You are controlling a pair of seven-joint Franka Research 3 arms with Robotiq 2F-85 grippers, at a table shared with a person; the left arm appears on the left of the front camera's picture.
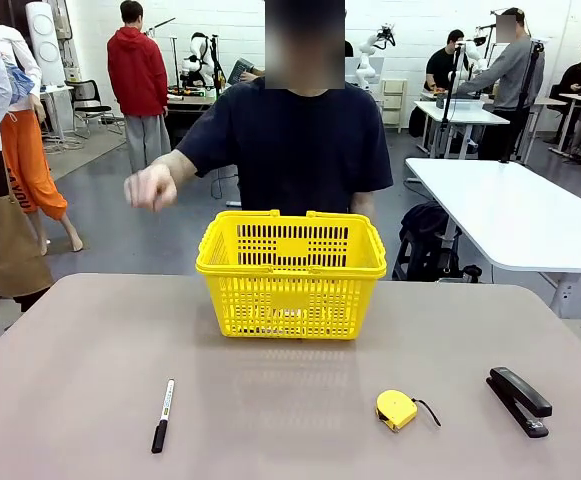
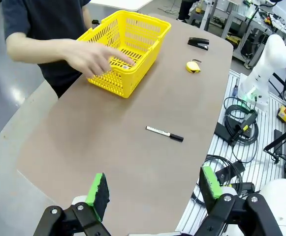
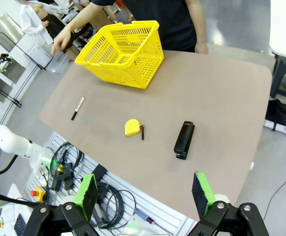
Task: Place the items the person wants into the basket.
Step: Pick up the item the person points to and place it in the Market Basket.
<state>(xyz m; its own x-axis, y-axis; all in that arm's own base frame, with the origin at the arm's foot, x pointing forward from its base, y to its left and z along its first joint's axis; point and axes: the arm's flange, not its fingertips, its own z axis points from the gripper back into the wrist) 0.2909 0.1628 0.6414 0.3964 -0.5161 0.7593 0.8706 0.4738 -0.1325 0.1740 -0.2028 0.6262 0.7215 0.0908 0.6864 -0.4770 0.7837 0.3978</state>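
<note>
Gaping in wrist views, left tool (image 2: pixel 153 179), right tool (image 3: pixel 145 182), marker (image 1: pixel 162 415) before basket (image 1: pixel 290 300)

I see the yellow slotted basket (image 1: pixel 290 290) upright at table ctr, handles folded down. Marker (image 1: pixel 162 415), white barrel w/ black cap, lies flat at 7 o'clock from it, well apart, cap toward 6. Person (image 1: pixel 295 150) in dark tee stands at 12, one hand (image 1: pixel 150 188) raised at 10.

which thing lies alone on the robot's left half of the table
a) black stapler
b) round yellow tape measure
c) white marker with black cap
c: the white marker with black cap lies alone on the left of the brown table, while the round yellow tape measure and the black stapler lie on the right
</note>
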